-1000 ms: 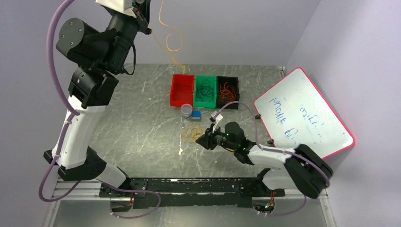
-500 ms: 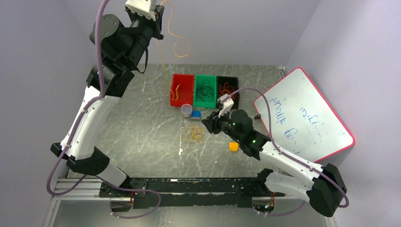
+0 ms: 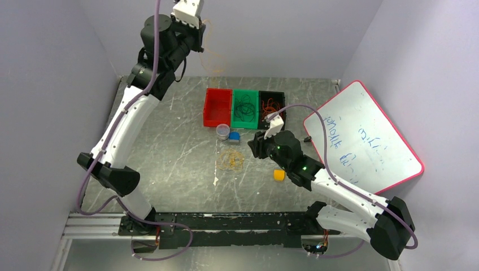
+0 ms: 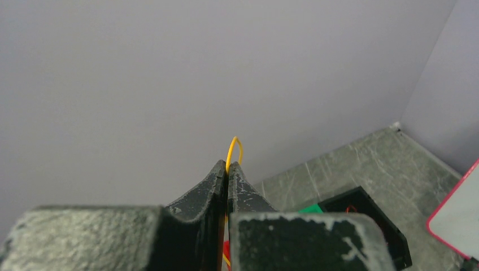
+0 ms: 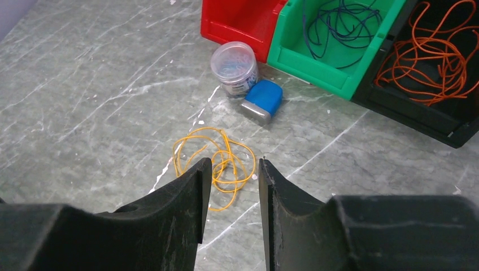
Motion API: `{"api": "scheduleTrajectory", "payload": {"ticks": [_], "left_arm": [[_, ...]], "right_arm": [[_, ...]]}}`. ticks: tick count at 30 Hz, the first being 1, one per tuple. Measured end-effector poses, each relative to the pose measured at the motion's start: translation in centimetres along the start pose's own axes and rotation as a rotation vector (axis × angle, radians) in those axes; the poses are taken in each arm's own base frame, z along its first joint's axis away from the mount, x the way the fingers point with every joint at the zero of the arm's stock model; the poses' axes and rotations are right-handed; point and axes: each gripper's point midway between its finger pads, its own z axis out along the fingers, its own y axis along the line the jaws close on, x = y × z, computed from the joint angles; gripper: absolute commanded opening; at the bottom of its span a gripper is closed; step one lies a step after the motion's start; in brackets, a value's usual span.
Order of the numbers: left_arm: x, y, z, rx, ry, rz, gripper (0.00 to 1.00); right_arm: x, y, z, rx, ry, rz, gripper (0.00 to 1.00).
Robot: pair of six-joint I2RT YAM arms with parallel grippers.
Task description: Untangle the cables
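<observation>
My left gripper [image 3: 197,38] is raised high by the back wall, shut on a thin yellow cable [image 4: 235,148] that loops out above its fingertips [image 4: 227,165] and hangs in faint curls [image 3: 213,55] above the red bin [image 3: 218,107]. A second tangle of yellow cable [image 3: 231,160] lies on the table. My right gripper [image 5: 233,164] hovers well above the table, to the right of that tangle [image 5: 226,161], open, with nothing between its fingers. Dark cables [image 5: 333,22] fill the green bin [image 5: 339,73], and orange cables [image 5: 429,51] lie in the black bin [image 5: 418,113].
A clear jar [image 3: 223,131] and a small blue object [image 3: 234,136] stand in front of the bins. An orange cube [image 3: 278,175] sits beside my right arm. A red-framed whiteboard [image 3: 361,135] leans at the right wall.
The left arm swung down and to the right, carrying the yellow cable along. The right gripper rose off the table, shifted right and opened wider.
</observation>
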Motion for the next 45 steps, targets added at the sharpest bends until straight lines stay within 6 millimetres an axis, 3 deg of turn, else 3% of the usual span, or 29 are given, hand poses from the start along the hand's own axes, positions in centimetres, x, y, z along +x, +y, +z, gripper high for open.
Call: {"api": "scheduleTrajectory", "payload": {"ticks": [5,10,17,20,27,37,45], "left_arm": [[4.7,-0.3,1.5,0.024,0.091,-0.006,0.07],[11.0,0.0,2.6,0.032,0.211,-0.024,0.07],[18.3,0.1,3.0,0.038,0.35,-0.056,0.07],[19.5,0.4,3.1,0.035,0.373,-0.067,0.07],[20.2,1.2,3.8,0.021,0.367,-0.078,0.07],[27.3,0.5,5.5,0.034,0.484,-0.083,0.07],[29.7,2.0,5.5,-0.06,0.539,-0.057,0.07]], "right_arm": [[0.1,-0.4,0.0,0.021,0.002,0.007,0.4],[-0.1,-0.4,-0.3,0.027,-0.009,0.025,0.4],[-0.2,-0.7,-0.6,0.044,-0.016,0.038,0.4],[0.1,-0.9,-0.6,0.05,-0.009,0.042,0.4],[0.3,-1.0,-0.6,0.058,-0.008,0.049,0.4],[0.2,-1.4,-0.7,0.08,-0.011,0.051,0.41],[0.7,-1.6,-0.8,0.089,0.009,0.043,0.41]]}}
